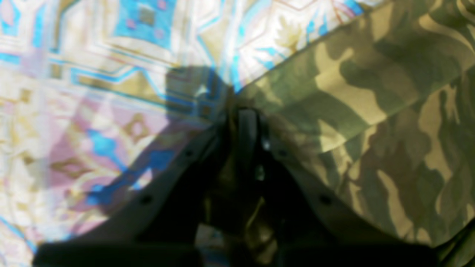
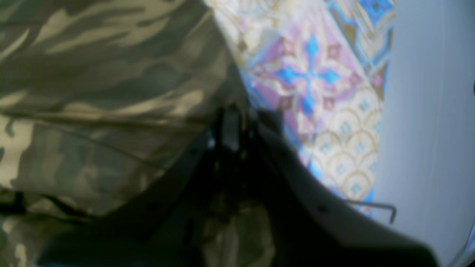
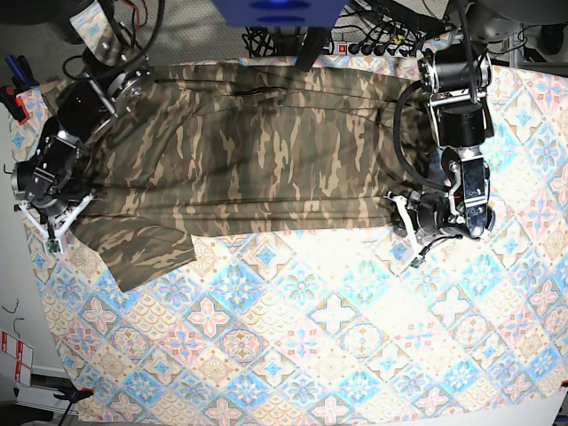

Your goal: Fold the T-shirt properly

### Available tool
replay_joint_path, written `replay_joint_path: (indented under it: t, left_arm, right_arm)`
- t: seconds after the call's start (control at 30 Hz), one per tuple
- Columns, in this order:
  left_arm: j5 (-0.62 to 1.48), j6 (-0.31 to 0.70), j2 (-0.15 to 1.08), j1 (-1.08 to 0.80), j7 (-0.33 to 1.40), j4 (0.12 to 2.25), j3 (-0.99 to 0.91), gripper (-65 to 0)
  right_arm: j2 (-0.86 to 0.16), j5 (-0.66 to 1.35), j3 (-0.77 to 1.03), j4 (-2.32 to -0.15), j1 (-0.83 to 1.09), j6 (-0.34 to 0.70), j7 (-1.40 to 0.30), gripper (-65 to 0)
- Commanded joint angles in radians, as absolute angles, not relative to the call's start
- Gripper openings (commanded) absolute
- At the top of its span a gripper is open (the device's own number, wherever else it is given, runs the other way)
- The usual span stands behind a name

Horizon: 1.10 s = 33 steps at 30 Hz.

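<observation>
- Olive, brown and tan T-shirt [image 3: 266, 151]: lies spread across the far half of the blue-and-cream tablecloth [image 3: 337, 319], mostly flat, with shallow creases running along it.
- Left gripper [image 3: 406, 216]: sits at the near corner of the shirt on the base view's right; in the left wrist view [image 1: 246, 111] shows its jaws pressed together on the corner of the cloth, right where the edge meets the tablecloth.
- Right gripper [image 3: 55, 229]: sits at the opposite end, on the base view's left; in the right wrist view [image 2: 232, 118] looks clamped on the shirt's edge too, though blur hides the exact bite.
- Likely reason for the two pinches: holds both ends of the near edge at once, so the edge can rise level and carry over as one straight line instead of sagging or twisting.
- Long axis: runs side to side in the base view, from one gripper to the other.
- Direction: puts a sleeve [image 3: 142, 250] out toward the near side at the base view's left, so appears to point shoulders toward the right arm and hem toward the left arm; collar not clear enough to confirm.
- Stage, as a judgement: reads as the start of a lengthwise fold, with no fold laid over yet.
</observation>
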<state>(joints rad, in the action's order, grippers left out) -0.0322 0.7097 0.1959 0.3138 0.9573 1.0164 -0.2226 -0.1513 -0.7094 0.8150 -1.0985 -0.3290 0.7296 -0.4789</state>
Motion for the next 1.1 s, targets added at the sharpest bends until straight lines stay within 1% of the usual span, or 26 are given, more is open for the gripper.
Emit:
replay_joint_path:
  t: [0.0,0.07,0.2,0.33,0.43,0.7,0.77,0.8,0.93,1.0,1.07]
  left_arm:
    - [-0.054,0.698,0.214,0.314,0.964,1.082,-0.228,-62.0]
    - [-0.056,0.698,0.216,0.262,0.980,1.181,-0.228,-62.0]
    - [-0.051,0.698,0.216,0.193,1.092,1.359,-0.228,-62.0]
    - [-0.054,0.698,0.216,0.130,1.106,1.488,-0.228,-62.0]
    - [-0.054,0.698,0.216,0.099,1.107,1.535,-0.228,-62.0]
    - [-0.056,0.698,0.216,0.084,1.107,1.538,-0.228,-62.0]
    - [-0.056,0.698,0.216,0.084,1.107,1.538,-0.228,-62.0]
    - [-0.056,0.698,0.216,0.082,1.107,1.538,-0.228,-62.0]
    - [-0.056,0.698,0.216,0.082,1.107,1.537,-0.228,-62.0]
    - [-0.056,0.698,0.216,0.082,1.107,1.537,-0.228,-62.0]
    - [-0.056,0.698,0.216,0.082,1.107,1.537,-0.228,-62.0]
  right_arm:
    - [-0.177,-0.708,0.831,-1.136,-0.349,0.698,-0.467,-63.0]
    - [-0.176,-0.708,0.854,-1.152,-0.338,0.698,-0.469,-63.0]
    - [-0.176,-0.708,0.863,-1.156,-0.312,0.698,-0.467,-63.1]
    - [-0.176,-0.650,0.905,-1.181,-0.291,0.698,-0.461,-63.1]
    - [-0.176,-0.598,0.908,-1.233,-0.245,0.698,-0.469,-63.1]
    - [-0.154,-0.601,0.905,-1.282,-0.208,0.698,-0.469,-62.6]
    - [-0.154,-0.602,0.897,-1.287,-0.208,0.698,-0.478,-59.5]
    - [-0.154,-0.604,0.872,-1.287,-0.208,0.698,-0.499,-56.4]
    - [-0.156,-0.624,0.710,-1.293,-0.208,0.698,-0.584,-40.2]
    - [-0.156,-0.621,0.676,-1.300,-0.216,0.698,-0.587,-35.2]
    - [-0.156,-0.622,0.667,-1.317,-0.242,0.698,-0.587,-31.8]
